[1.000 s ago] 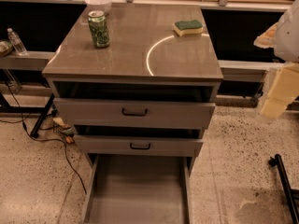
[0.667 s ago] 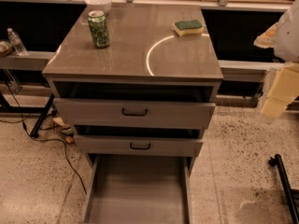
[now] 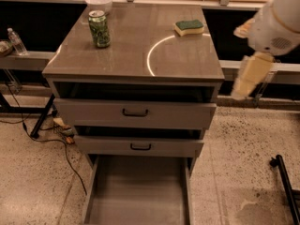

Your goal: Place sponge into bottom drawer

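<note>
The sponge (image 3: 189, 27), dark green on top of pale yellow foam, lies flat on the cabinet top (image 3: 136, 55) near its back right corner. The bottom drawer (image 3: 138, 196) is pulled out at floor level, and its grey floor is bare. My gripper (image 3: 252, 75) hangs from the white arm at the right. It is beyond the cabinet's right edge, lower in the picture than the sponge and to its right, and touches nothing.
A green drink can (image 3: 99, 28) stands at the back left of the top, with a white bowl (image 3: 99, 3) behind it. The two upper drawers (image 3: 135, 112) are slightly ajar. Cables (image 3: 47, 135) lie on the floor to the left. A black stand leg (image 3: 286, 186) is at the lower right.
The arm and gripper have moved left and slightly up, closer to the cabinet's right edge. The sponge, can and drawers have not moved.
</note>
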Robot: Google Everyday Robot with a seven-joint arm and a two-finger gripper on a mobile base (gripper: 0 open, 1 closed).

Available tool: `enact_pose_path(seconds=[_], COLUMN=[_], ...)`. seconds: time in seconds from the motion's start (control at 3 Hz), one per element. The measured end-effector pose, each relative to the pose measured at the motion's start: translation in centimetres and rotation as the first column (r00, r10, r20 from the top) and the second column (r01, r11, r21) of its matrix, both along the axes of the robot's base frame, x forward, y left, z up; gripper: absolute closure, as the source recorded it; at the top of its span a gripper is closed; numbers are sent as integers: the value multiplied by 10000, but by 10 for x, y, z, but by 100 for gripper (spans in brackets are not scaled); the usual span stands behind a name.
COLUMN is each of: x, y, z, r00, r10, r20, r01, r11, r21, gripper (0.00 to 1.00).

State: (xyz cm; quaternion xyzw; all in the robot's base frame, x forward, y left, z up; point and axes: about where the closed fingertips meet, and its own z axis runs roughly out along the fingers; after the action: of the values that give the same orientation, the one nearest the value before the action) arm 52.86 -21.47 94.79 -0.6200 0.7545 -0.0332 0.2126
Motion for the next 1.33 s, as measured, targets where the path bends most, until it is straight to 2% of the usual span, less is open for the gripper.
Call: enact_pose_path(seconds=[0.33, 0.67, 1.0, 1.33], x=[99, 156, 154, 189], y=[7, 16, 17, 16], z=[-8, 3, 2, -8], r00=[9890, 9636, 9653, 9526], r10=[-273, -901, -871, -1368], r20=[1452, 2517, 2464, 2718], r01=[116, 415, 404, 722], r11=[9941, 9805, 9812, 9694], r21=[1079, 1920, 1889, 2348], gripper=[0, 0, 0, 0])
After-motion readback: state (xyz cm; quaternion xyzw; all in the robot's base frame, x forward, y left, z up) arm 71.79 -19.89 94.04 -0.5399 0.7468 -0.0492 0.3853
